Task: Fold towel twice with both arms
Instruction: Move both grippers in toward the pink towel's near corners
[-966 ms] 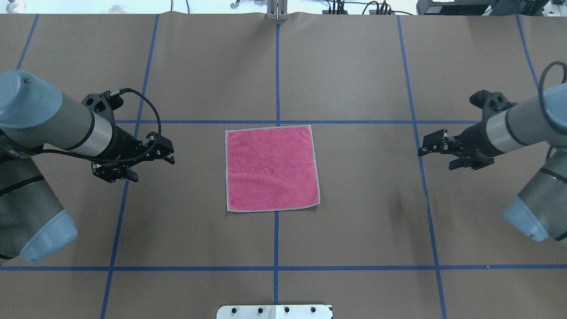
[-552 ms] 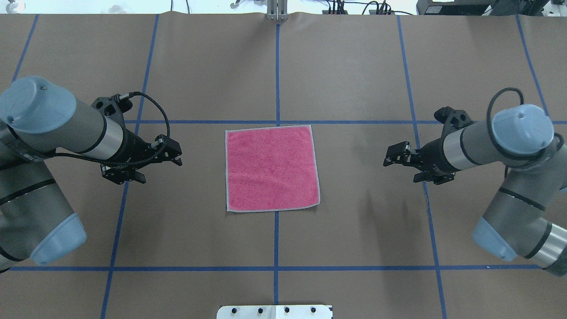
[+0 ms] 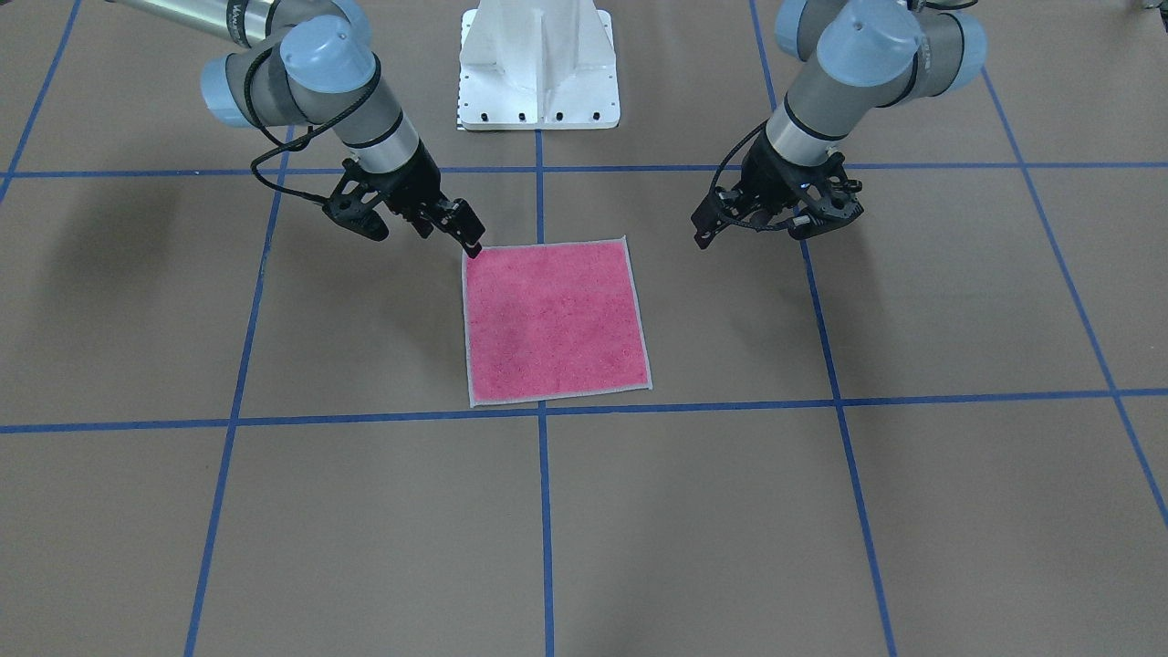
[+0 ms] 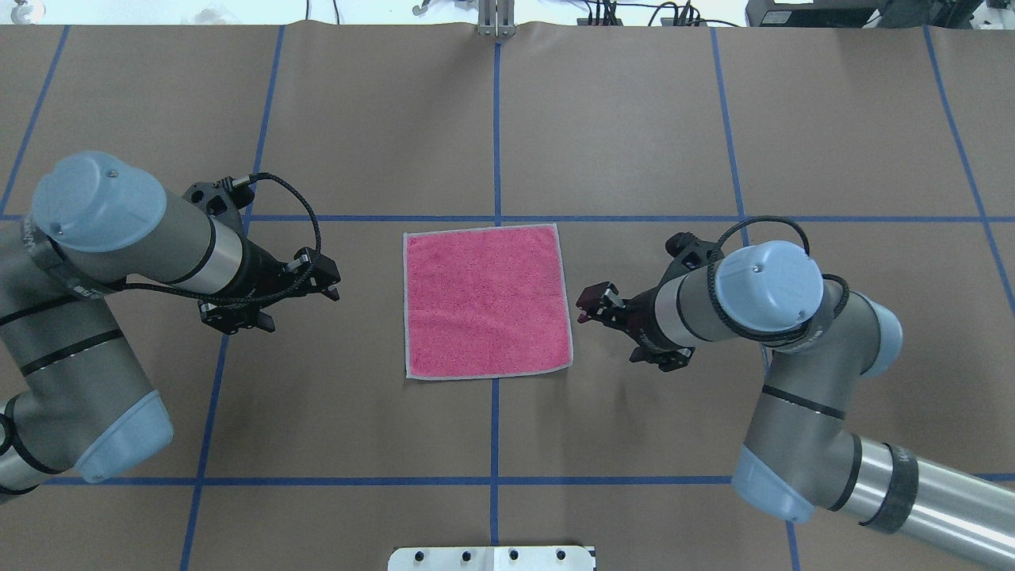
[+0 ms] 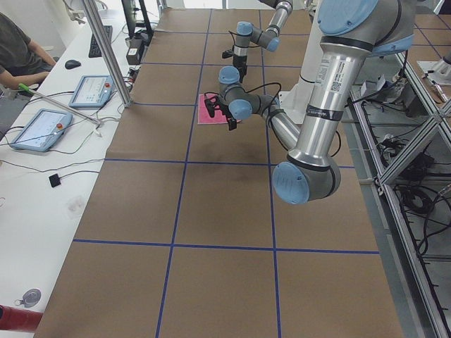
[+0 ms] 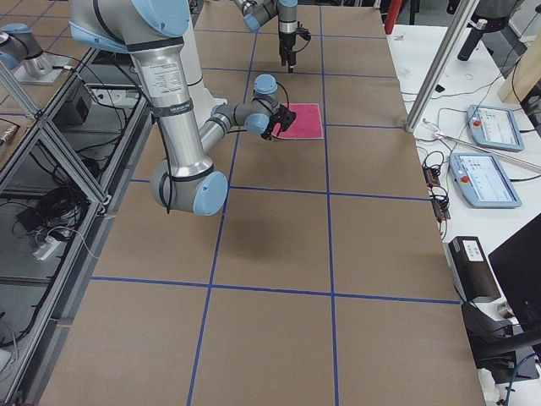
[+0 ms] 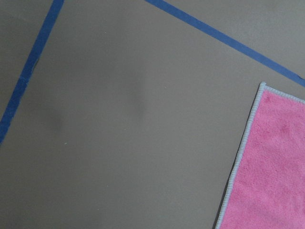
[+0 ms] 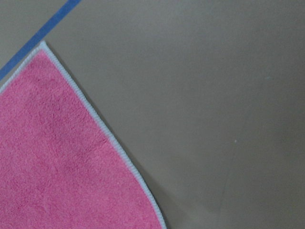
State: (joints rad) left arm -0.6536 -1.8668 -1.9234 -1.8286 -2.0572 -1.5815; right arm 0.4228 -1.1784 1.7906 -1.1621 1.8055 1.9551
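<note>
The towel (image 4: 487,301) lies flat and unfolded, pink face up, with its pale grey hem all round, in the middle of the table; it also shows in the front view (image 3: 555,323). My left gripper (image 4: 305,311) is open and empty, hovering to the left of the towel and clear of it (image 3: 750,239). My right gripper (image 4: 609,337) is open and empty, close to the towel's right edge; in the front view (image 3: 426,242) one fingertip is right at the towel's near corner. Each wrist view shows a towel corner (image 7: 271,171) (image 8: 52,157) and no fingers.
Brown paper with a blue tape grid (image 4: 496,436) covers the table. The white bolted pedestal (image 3: 538,64) stands at the robot's edge. A metal post (image 4: 496,20) stands at the far edge. A side bench holds tablets (image 6: 486,178), and an operator (image 5: 17,46) sits there.
Both arms have moved inward towards the towel. The right gripper travelled far, from near the right grid line to the towel's right edge. The left gripper shifted only slightly.
</note>
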